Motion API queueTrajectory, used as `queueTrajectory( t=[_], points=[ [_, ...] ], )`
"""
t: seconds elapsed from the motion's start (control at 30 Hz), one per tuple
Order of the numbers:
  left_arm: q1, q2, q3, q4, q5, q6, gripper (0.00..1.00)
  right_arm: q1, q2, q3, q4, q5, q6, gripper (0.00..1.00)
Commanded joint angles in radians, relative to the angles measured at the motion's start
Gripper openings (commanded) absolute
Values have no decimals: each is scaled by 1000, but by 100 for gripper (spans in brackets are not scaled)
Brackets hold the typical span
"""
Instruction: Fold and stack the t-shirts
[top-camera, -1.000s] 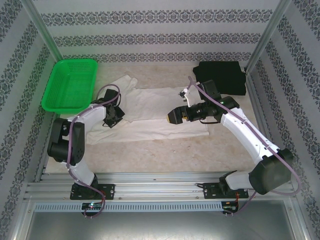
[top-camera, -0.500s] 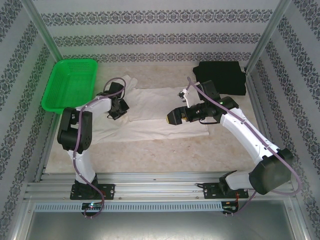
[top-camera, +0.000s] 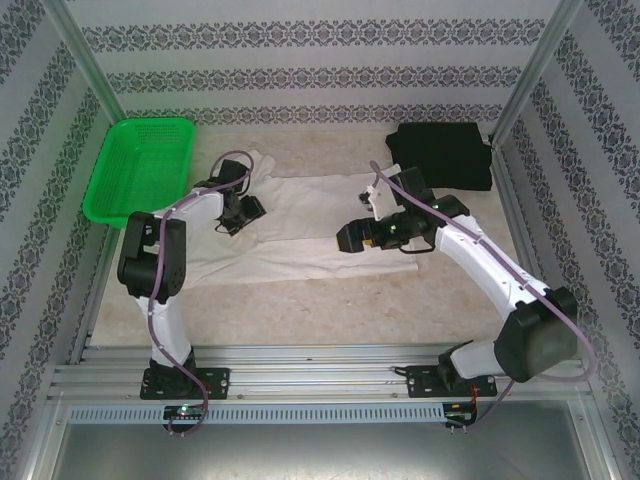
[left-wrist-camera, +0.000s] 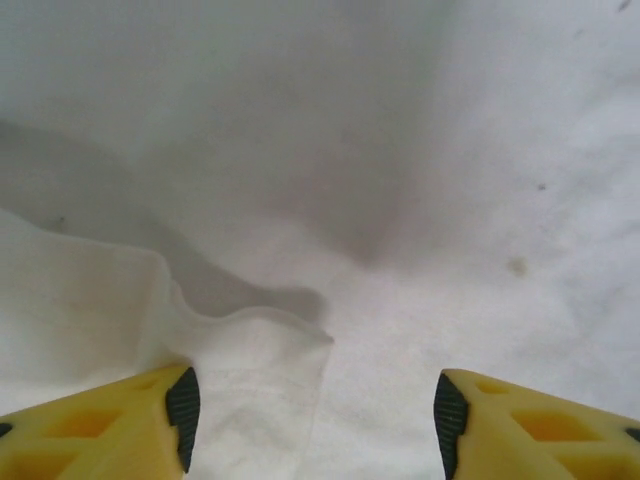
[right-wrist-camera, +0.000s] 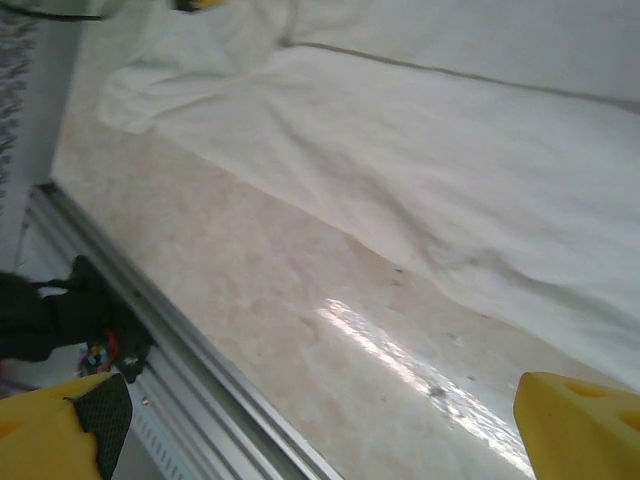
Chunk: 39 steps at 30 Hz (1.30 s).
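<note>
Top view: within the last second the left gripper (top-camera: 243, 210) had travelled from the near-left part of the white t-shirt (top-camera: 310, 215) up onto its left side, below the far sleeve. The right gripper (top-camera: 350, 237) had slid slightly toward the shirt's near edge, hovering over its right half. The shirt lay spread flat, not yet a compact fold. The black t-shirt (top-camera: 440, 155) sat folded right beside the white shirt's far-right corner, and the green basket (top-camera: 140, 170) stood off its left side.

Left wrist view: the left gripper's (left-wrist-camera: 312, 415) 2 jaws had just parted. The pads (left-wrist-camera: 183, 415) stood clear, nothing between them, with a small rumpled flap of the white shirt (left-wrist-camera: 240, 370) lying directly under 1 finger. I judged that the cloth had just been released, so that sleeve-side tuck was done or needed a fresh pinch.

Right wrist view: the right gripper (right-wrist-camera: 330, 430) was spread wide and empty, looking along the white shirt's (right-wrist-camera: 450, 170) near hem, with bare table (right-wrist-camera: 250, 280) just this side of it. I judged its likely next job was that hem.
</note>
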Motion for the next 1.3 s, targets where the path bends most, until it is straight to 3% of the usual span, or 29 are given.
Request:
queueTrajectory(
  t=[0.0, 0.07, 0.17, 0.3, 0.6, 1.07, 1.27],
  points=[
    [19, -175, 16, -42, -22, -9, 71, -66, 51, -25, -79, 162, 71, 98],
    [20, -260, -26, -89, -32, -16, 73, -123, 73, -43, -88, 202, 115, 98],
    [40, -385, -136, -156, -92, -12, 79, -204, 91, -83, -4, 144, 168, 98],
    [98, -464, -299, -109, -75, -20, 80, -207, 183, -55, 40, 120, 184, 98],
    [123, -444, -489, 105, -130, -63, 81, -209, 316, -53, 96, 169, 246, 98],
    [134, -409, -639, 87, -216, -103, 80, -196, 335, -168, 107, 322, 304, 97],
    [134, -432, -662, 21, -205, -126, 77, -142, 344, -158, -10, 433, 308, 96]
  ],
)
